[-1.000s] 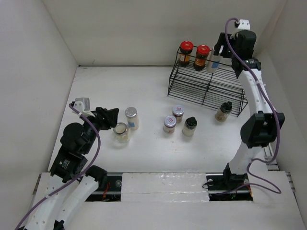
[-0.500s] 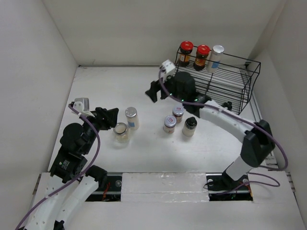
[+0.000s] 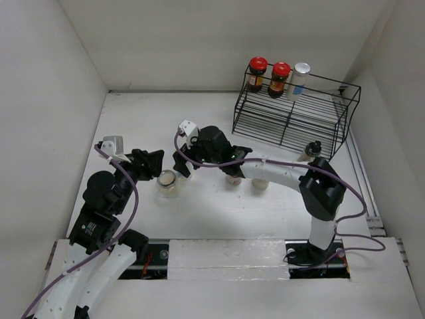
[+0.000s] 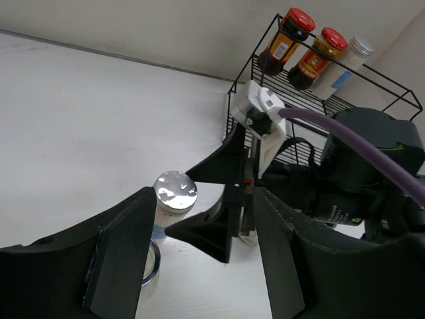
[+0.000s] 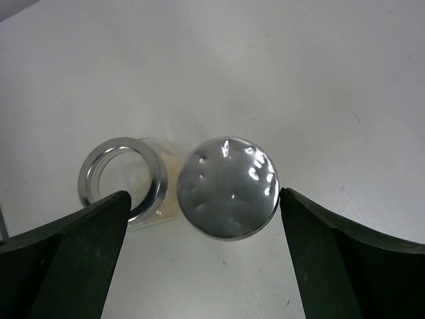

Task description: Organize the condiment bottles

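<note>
Overhead: we saw the right gripper [image 3: 182,164] by the lidless jar [image 3: 167,184], the left gripper [image 3: 155,164] close.
Left wrist: its fingers [image 4: 119,252] were spread, empty.
Right wrist: fingers [image 5: 73,252] gaped wide either side of the silver-lidded jar [image 5: 230,187], gripping nothing.

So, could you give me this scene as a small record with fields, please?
right gripper: open, fingers either side of the pale glass jar with a silver lid
left gripper: open, empty
beside that jar: clear glass jar with a silver rim, no lid seen
black wire rack, top shelf: two dark jars with red lids, one pale bottle with a silver lid
</note>
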Robot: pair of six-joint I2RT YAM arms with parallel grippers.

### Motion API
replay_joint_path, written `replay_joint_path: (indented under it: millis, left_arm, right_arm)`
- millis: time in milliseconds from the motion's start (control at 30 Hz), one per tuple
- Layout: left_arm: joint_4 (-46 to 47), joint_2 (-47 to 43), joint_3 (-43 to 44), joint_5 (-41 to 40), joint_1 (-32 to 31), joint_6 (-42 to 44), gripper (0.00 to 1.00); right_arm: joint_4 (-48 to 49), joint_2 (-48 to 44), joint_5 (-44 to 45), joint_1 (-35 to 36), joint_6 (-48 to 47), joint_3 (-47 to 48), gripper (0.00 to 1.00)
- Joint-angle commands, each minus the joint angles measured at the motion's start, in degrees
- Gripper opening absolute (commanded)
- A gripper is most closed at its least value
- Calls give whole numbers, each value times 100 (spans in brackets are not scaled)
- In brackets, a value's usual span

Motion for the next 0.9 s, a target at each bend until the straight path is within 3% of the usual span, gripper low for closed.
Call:
replay_joint_path:
  millis: [0, 133, 167, 300, 433, 567, 667, 867]
  left_arm:
    - [219, 17, -5, -29, 18, 78, 56]
    - [219, 17, -5, -29, 18, 78, 56]
    - [219, 17, -5, -29, 18, 78, 56]
    - [219, 17, -5, -29, 18, 78, 56]
    - [219, 17, -5, -12, 18, 78, 56]
    - [219, -36, -5, -64, 18, 78, 56]
    - [219, -97, -5, -2, 18, 78, 56]
    - [219, -150, -5, 121, 18, 78, 56]
  right_arm:
    - [229, 322, 83, -8, -90, 493, 99]
    - [176, 788, 444, -8, -90, 853, 90]
    - [176, 893, 506, -8, -38, 932, 76]
    - [351, 659, 717, -8, 111, 908, 41]
    - [773, -308, 989, -148, 164, 704, 35]
    - [774, -1494, 1148, -814, 165, 599, 35]
    - [590, -2128, 1148, -1798, 165, 599, 35]
    - [124, -2542, 1534, -3995, 357, 896, 35]
